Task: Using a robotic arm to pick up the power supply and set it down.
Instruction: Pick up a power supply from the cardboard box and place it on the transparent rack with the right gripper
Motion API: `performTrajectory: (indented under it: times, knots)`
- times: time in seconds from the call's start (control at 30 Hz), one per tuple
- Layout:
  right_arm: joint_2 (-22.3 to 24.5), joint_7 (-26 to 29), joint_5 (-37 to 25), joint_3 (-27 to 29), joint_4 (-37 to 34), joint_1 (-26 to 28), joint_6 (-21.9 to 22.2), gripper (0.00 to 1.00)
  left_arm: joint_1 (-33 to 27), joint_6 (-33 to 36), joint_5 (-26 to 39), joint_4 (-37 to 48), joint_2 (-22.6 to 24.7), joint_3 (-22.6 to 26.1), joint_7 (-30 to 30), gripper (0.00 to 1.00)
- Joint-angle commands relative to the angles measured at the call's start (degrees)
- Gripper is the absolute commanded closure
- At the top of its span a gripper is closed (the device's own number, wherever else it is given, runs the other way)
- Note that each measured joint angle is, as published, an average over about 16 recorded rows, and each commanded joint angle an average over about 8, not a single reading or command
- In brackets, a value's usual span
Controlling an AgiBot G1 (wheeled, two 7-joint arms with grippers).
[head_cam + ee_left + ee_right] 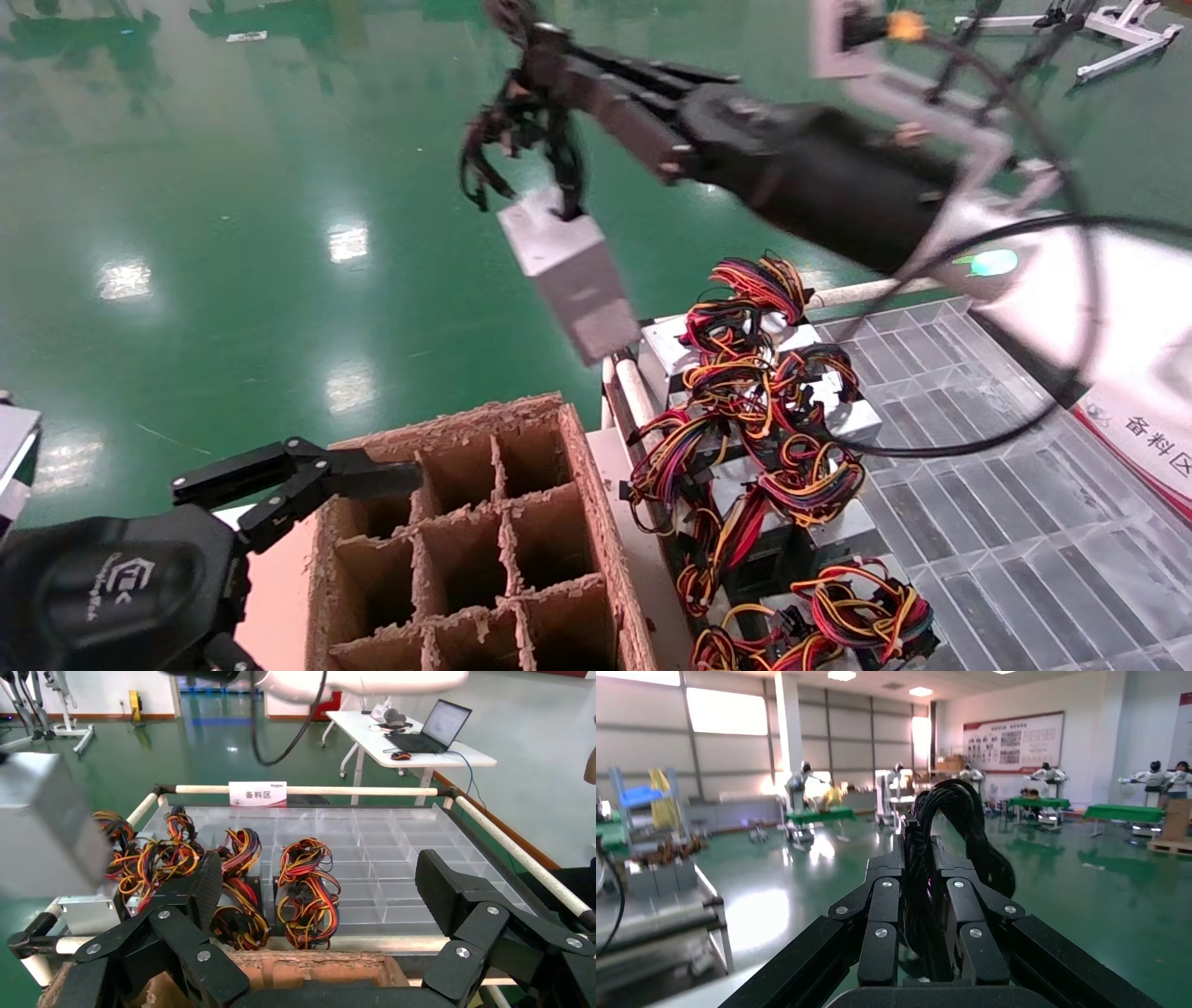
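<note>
- High over the green floor (233,186), our right gripper (545,84) has its jaws clamped on the black cable bundle (947,822), so the power supply (570,270) hangs tilted below by its cables, not held by the casing.
- It hangs beyond the cardboard divider box (484,540) and just left of the tray (365,839) w/ the other grey units and their red/yellow wire bundles (754,410).
- Left gripper (307,485) waits low at the box's near-left edge, jaws wide, nothing between them; idle, we reckon.
- Lift looks done; set-down remains. A cable grip lets the box swing, so lowering slow seems wise.
</note>
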Motion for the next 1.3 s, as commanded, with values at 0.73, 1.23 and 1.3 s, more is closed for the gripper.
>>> performTrajectory:
  times: [0.73,1.23,1.3]
  knots:
    - [29.01,6.89,-10.77,-6.79,13.71,13.22,-6.80,1.00,0.00,0.00,-0.01,0.00,0.00,0.01,0.00,0.00]
    - [39.38,8.86,-15.22,-10.24,15.90,17.54,-6.77,1.00,0.00,0.00,-0.01,0.00,0.00,0.01,0.01,0.00]
    - [40.52,8.98,-15.33,-10.61,16.31,17.41,-6.72,1.00,0.00,0.00,-0.01,0.00,0.00,0.01,0.01,0.00]
